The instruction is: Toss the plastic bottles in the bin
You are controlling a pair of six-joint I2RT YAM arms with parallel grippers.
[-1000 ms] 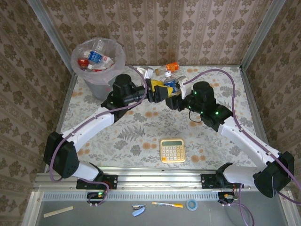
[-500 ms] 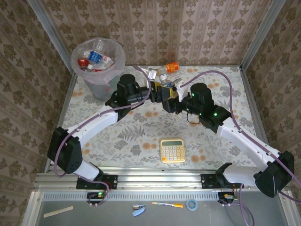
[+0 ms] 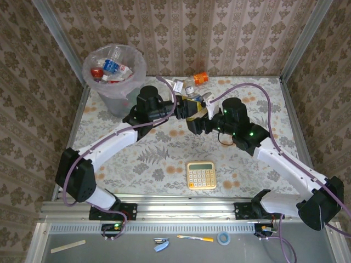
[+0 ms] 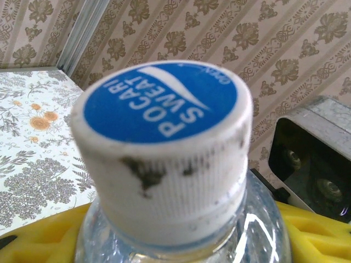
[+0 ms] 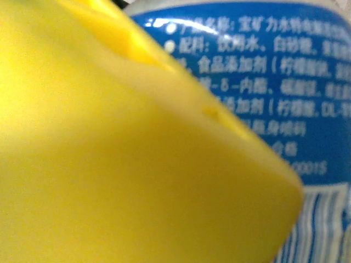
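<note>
Bottle [image 4: 181, 245], cap [image 4: 162, 109] reading POCARI SWEAT, blue Chinese-text label [image 5: 274, 82]

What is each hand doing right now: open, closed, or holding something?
Left hand: closed on a bottle.
Right hand: cannot be told; it sits close against the bottle's blue label.

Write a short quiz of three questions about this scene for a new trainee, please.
1. True or false: the calculator lies inside the bin.
2. Choose one. The top of the bottle cap seen by the left wrist camera is: A green, B blue, C orange.
3. Fill in the word: the bin stands at the far ____ corner of the table.

Key: 1 false; 2 B; 3 left.
</note>
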